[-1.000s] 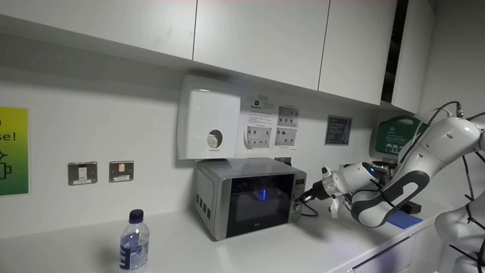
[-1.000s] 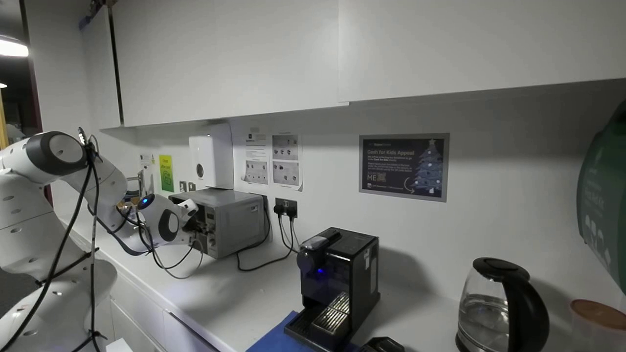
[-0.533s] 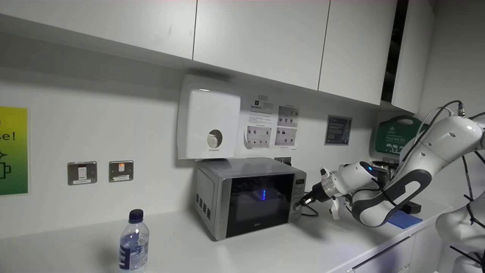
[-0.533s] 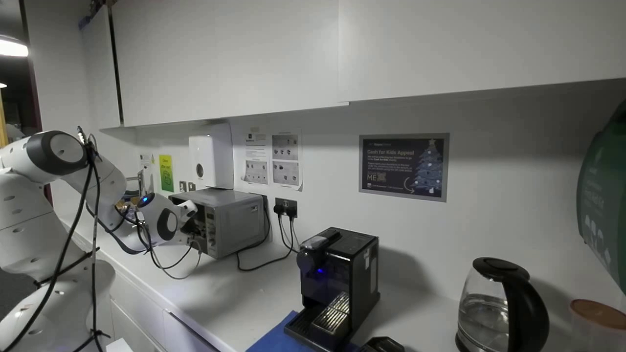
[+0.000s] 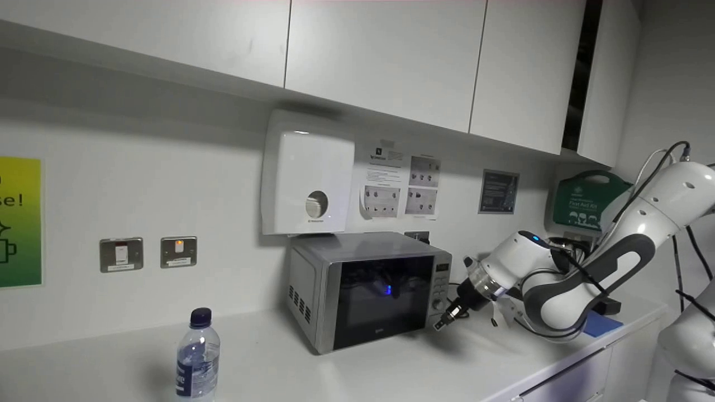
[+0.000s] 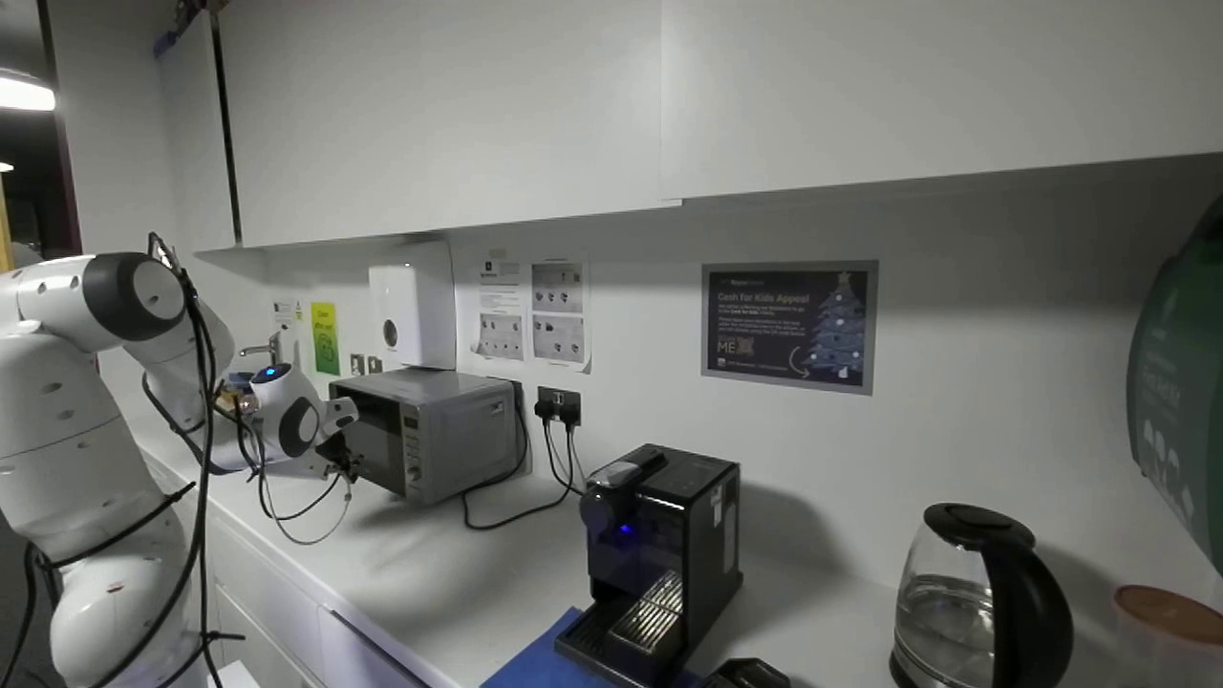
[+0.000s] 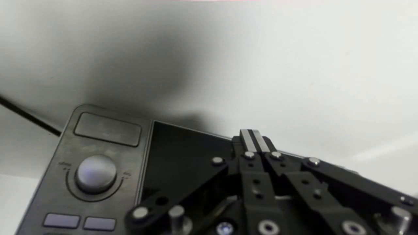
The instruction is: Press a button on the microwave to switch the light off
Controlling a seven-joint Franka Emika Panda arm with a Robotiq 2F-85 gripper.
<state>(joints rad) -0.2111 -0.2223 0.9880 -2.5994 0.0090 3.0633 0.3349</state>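
Observation:
The silver-grey microwave stands on the counter; it also shows in an exterior view. A small blue light shows on its dark door. The control strip is at the front's right edge. In the wrist view I see its round knob, a wide rectangular button and two small buttons. My gripper is shut with nothing between the fingers. Its tips point down, in front of the microwave's lower right corner, below the knob. No contact is visible.
A water bottle stands left of the microwave. A black coffee machine on a blue mat and a glass kettle stand on its other side. A power cable lies beside the microwave. Cupboards hang above.
My gripper has moved away from the control strip and lower, and tilted downward. The knob now shows in an exterior view. The blue light on the door looks shorter and slightly lower.

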